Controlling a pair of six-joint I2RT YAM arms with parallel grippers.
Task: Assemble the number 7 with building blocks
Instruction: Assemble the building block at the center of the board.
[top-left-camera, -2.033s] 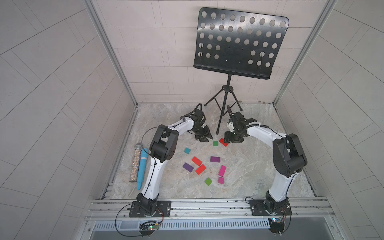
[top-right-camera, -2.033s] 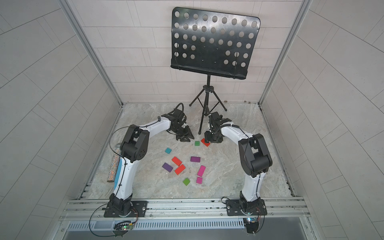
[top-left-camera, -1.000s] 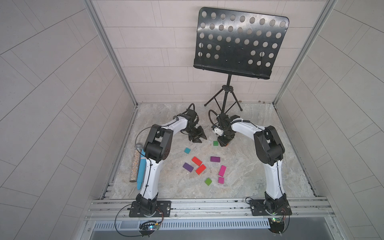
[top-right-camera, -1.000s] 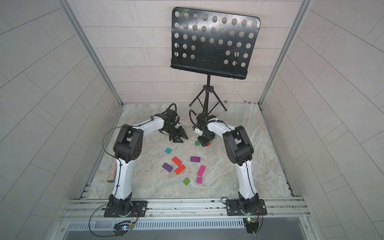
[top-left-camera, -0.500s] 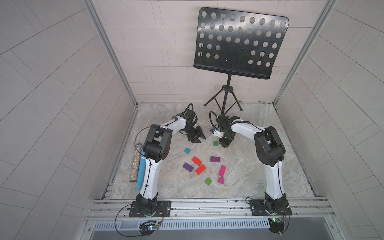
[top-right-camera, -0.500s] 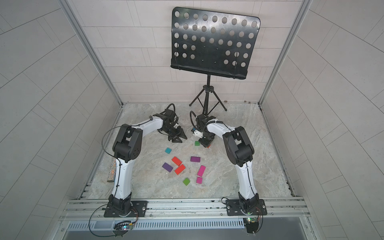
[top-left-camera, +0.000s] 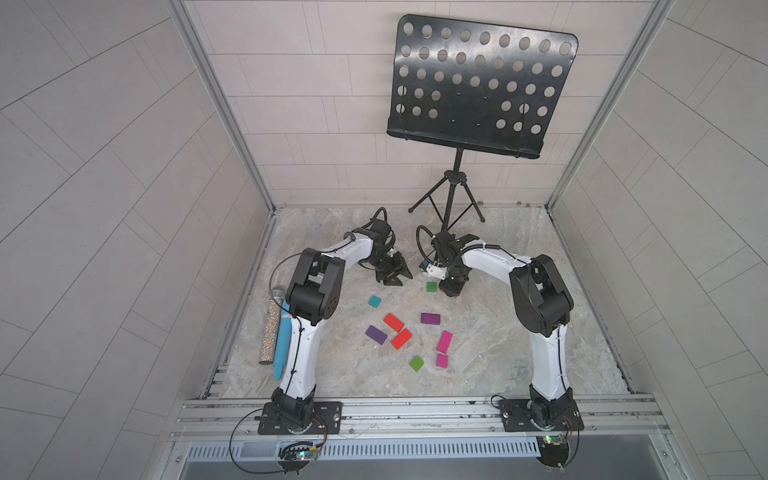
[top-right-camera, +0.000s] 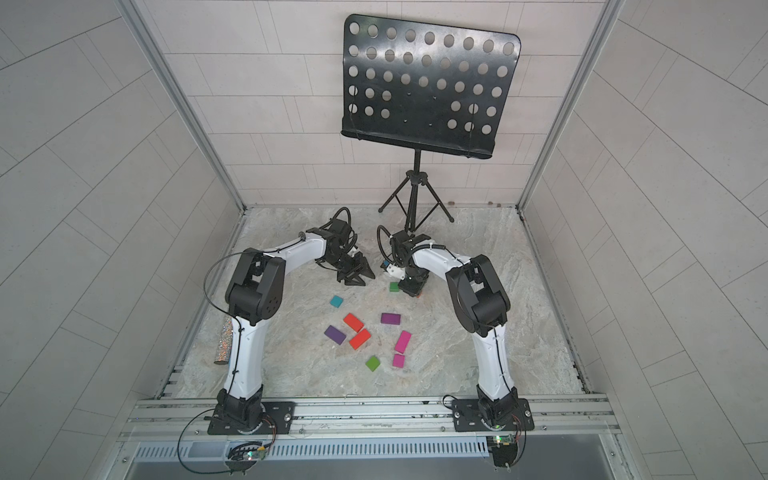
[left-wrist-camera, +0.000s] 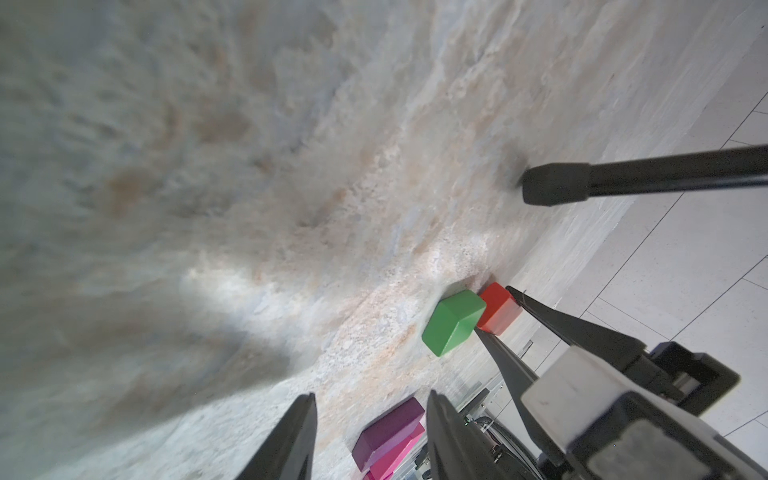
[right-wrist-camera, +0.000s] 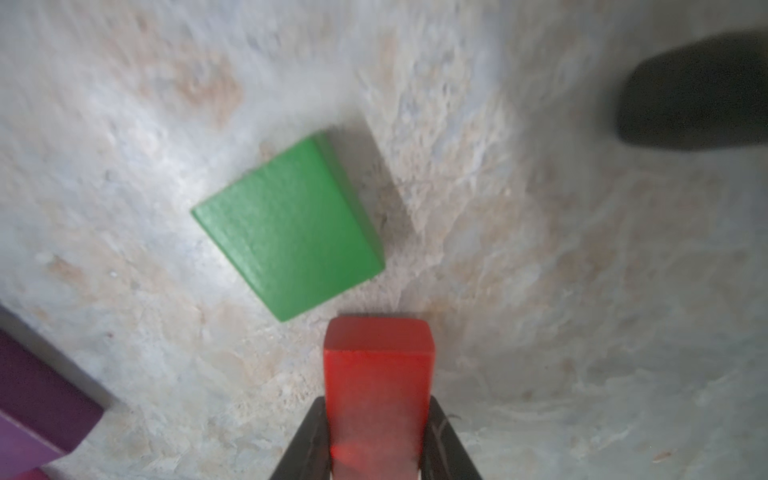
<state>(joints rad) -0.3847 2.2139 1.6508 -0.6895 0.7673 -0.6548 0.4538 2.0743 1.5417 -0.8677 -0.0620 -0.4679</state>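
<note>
Top views, risk: my right gripper points down over the far middle of the desk. The green square is just beside it and the left gripper is near. If I swing towards that side, I judge I'd shove the square or clip the other arm.
Top views, hold: jaws closed on a red block; only a sliver of it shows under the gripper in both top views.
Top views, task: the other building blocks lie loose mid-desk, well apart from both grippers; no number 7 is laid out yet.
Left wrist, risk: the music stand foot rests on the desk near the red block; a lift drifting towards the far edge could catch it.
Left wrist, fingers: the left gripper's fingers are apart with nothing between them. Across from them the right fingers clamp the red block, right beside the green square.
Right wrist, risk: the grip takes only the rear part of the block, so I judge it could pivot or slip on a quick move.
Right wrist, block and fingers: the red block is clamped between both fingers, most of it sticking out past the tips. The green square lies just ahead and to one side, with a thin gap between them. Whether the block is clear of the desk I cannot tell.
</note>
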